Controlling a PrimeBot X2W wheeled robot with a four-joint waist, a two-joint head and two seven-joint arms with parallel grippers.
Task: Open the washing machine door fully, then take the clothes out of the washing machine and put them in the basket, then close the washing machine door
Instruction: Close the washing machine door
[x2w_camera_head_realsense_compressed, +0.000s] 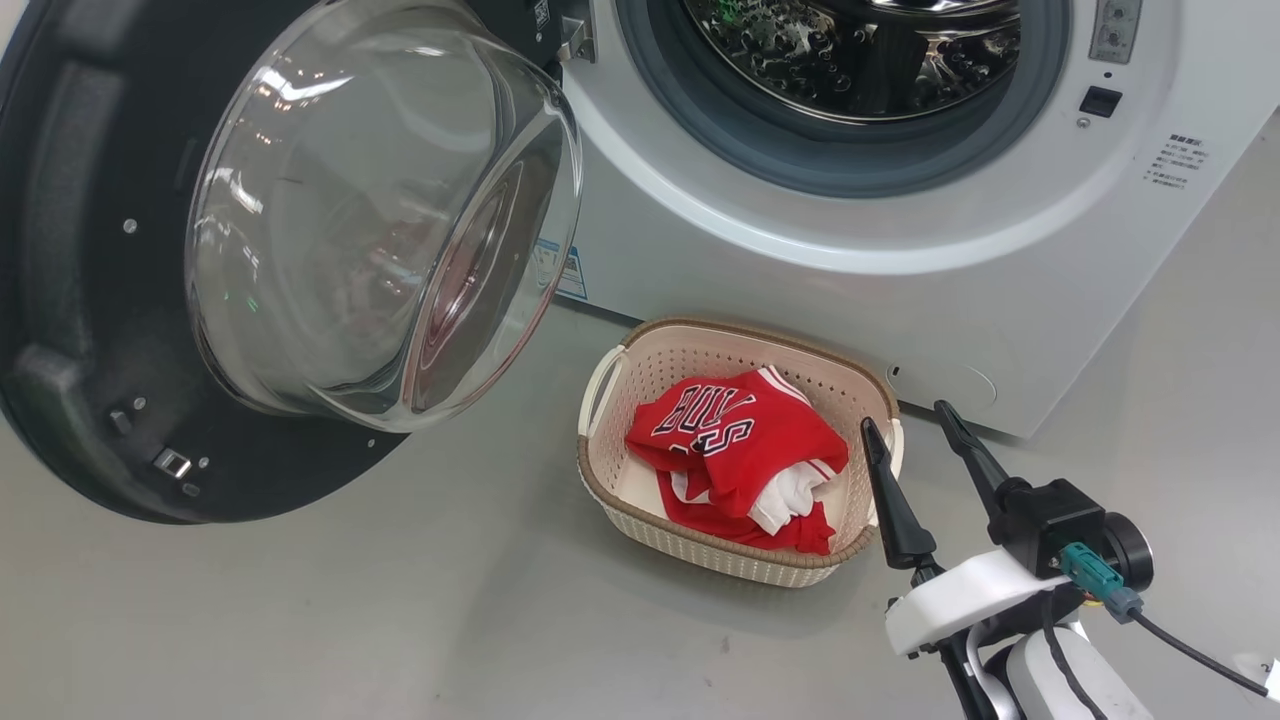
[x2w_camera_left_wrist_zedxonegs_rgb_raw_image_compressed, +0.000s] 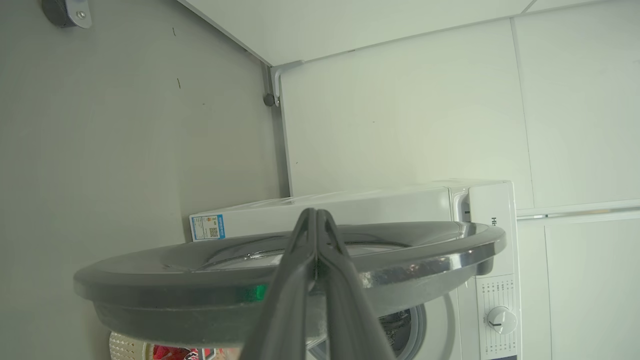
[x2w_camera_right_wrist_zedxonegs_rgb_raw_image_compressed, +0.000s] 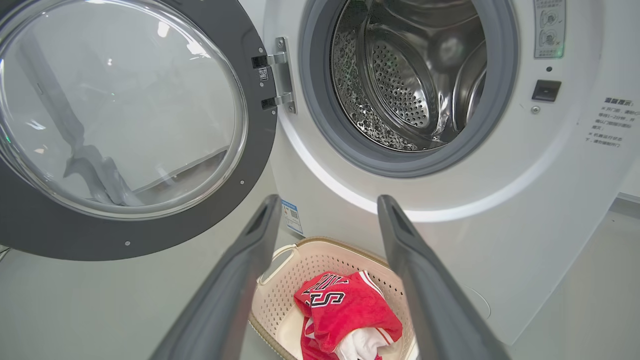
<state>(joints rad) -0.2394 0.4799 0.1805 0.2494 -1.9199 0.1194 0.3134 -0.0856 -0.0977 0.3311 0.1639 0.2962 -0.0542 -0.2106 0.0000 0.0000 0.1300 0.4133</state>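
Drum (x2w_camera_right_wrist_zedxonegs_rgb_raw_image_compressed: 410, 85) mouth clear, door (x2w_camera_head_realsense_compressed: 60, 300) swung wide left

We see a smooth, pale grey floor (x2w_camera_head_realsense_compressed: 420, 620) flecked with a few small dark marks. In the left wrist view it runs up to white wall panels (x2w_camera_left_wrist_zedxonegs_rgb_raw_image_compressed: 400, 110) divided by thin seams. Where they meet, a small pale bracket (x2w_camera_left_wrist_zedxonegs_rgb_raw_image_compressed: 282, 70) stands with a dark round foot (x2w_camera_left_wrist_zedxonegs_rgb_raw_image_compressed: 270, 100) just beside it. A dark round fitting (x2w_camera_left_wrist_zedxonegs_rgb_raw_image_compressed: 62, 10) with a metal plate sits on the floor at that view's top left corner.
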